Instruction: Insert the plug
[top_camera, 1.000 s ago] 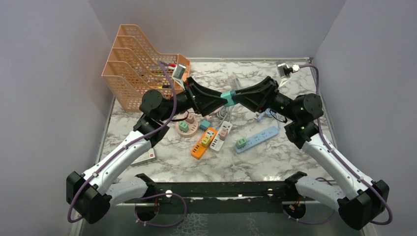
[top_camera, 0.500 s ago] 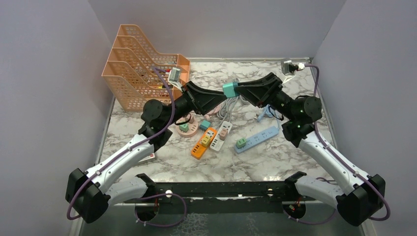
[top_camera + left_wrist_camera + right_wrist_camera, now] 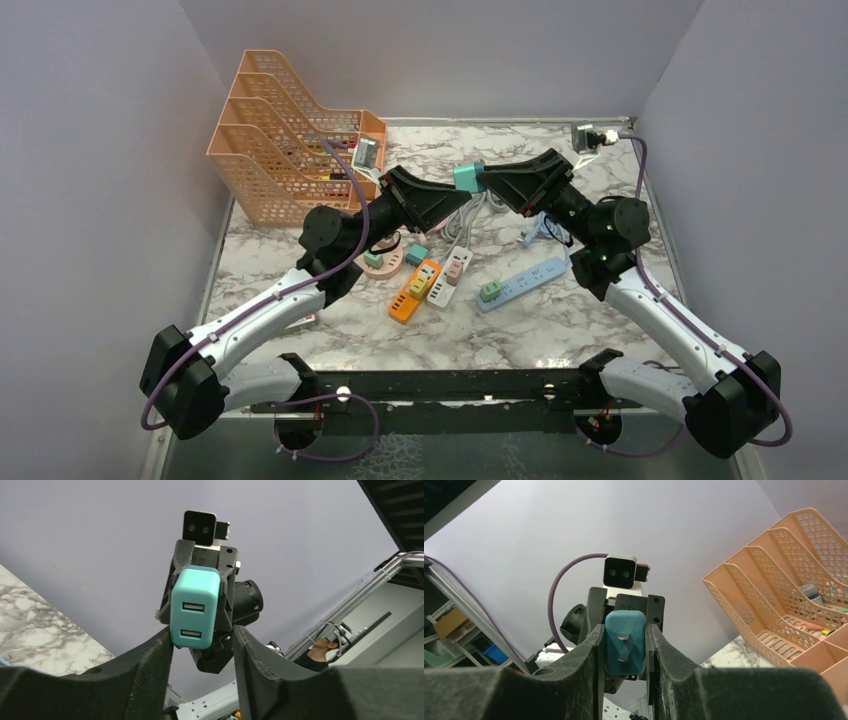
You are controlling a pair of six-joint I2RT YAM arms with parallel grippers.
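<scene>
The teal plastic plug block [image 3: 467,177] is up in the air above the white-grey marble bench [image 3: 540,330], clamped between the fingers of the right tool [image 3: 481,181]. In the right wrist view its two metal prongs face the camera. The left tool [image 3: 461,196] meets it tip to tip, fingers apart on either side of the block's lower end; whether they touch it I cannot tell. An orange power strip [image 3: 405,301] and a pale blue power strip [image 3: 525,280] lie below. A peach mesh file rack [image 3: 280,140] stands far left.
</scene>
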